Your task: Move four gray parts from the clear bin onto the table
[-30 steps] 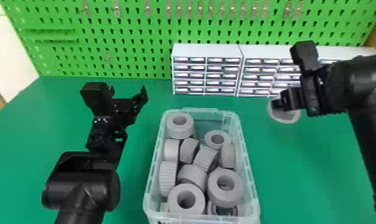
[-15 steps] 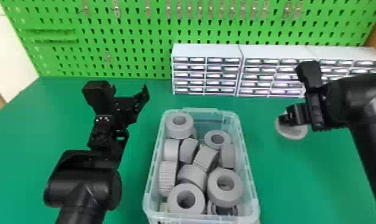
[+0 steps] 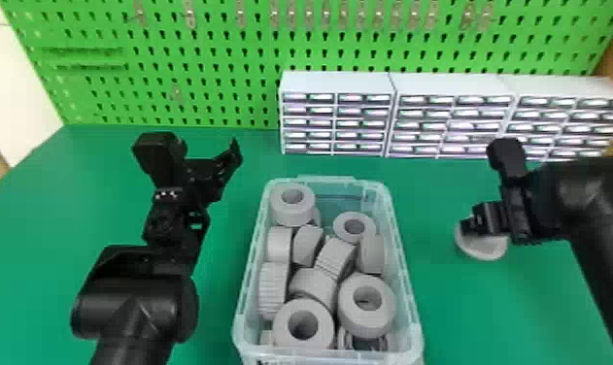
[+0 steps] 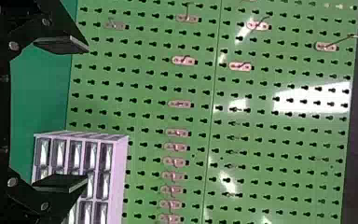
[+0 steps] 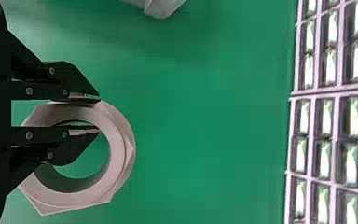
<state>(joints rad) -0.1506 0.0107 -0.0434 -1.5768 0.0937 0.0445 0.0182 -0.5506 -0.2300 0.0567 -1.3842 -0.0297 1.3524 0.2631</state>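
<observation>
The right claw [image 5: 99, 115], pinching one gray part [image 5: 121, 154] by its rim, just moved lower in the head view, so letting go onto the table [image 3: 451, 310] under it may come soon. The clear bin [image 3: 336, 204] is left of the claw

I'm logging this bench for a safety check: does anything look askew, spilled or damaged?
Nothing stands out: the gray parts lie jumbled but inside the clear bin, none visibly broken; the right gripper holds another gray part by its wall.
</observation>
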